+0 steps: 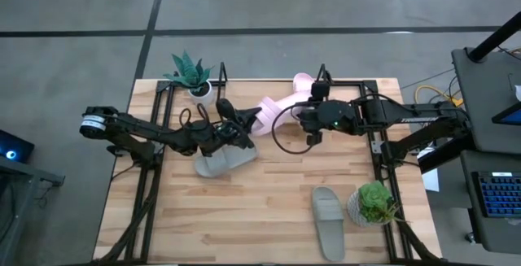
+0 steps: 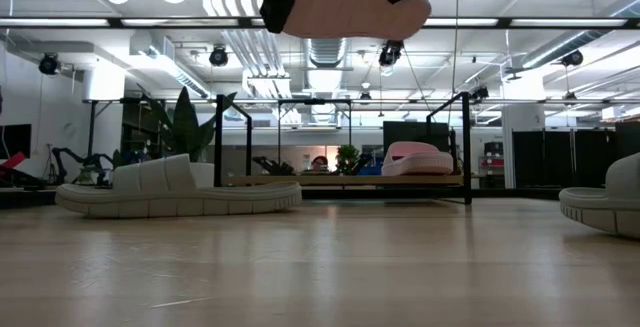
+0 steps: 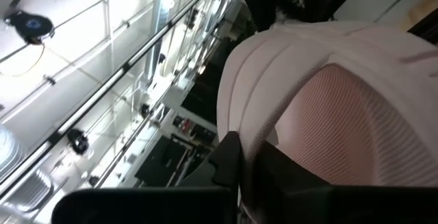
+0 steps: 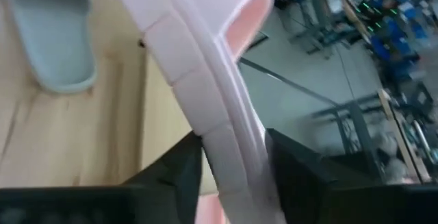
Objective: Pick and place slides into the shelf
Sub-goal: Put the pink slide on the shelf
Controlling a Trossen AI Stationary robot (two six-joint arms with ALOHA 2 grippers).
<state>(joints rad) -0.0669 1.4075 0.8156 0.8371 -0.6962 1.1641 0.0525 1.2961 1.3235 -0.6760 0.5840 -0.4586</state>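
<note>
Both fingers (image 4: 198, 169) flank pink slide (image 4: 205, 87), airborne.

The low view's top edge crops the raised pink slide (image 2: 345, 2) and both arms.

Both arms reach toward the middle of the desk from opposite sides, raised above its surface. The left pincer (image 1: 238, 128) is clamped tight on one end of a pink slide (image 1: 273, 110). The right pincer (image 1: 303, 116) sits at the slide's other end, its 2 fingers (image 4: 179, 172) straddling the sole's edge.
</note>
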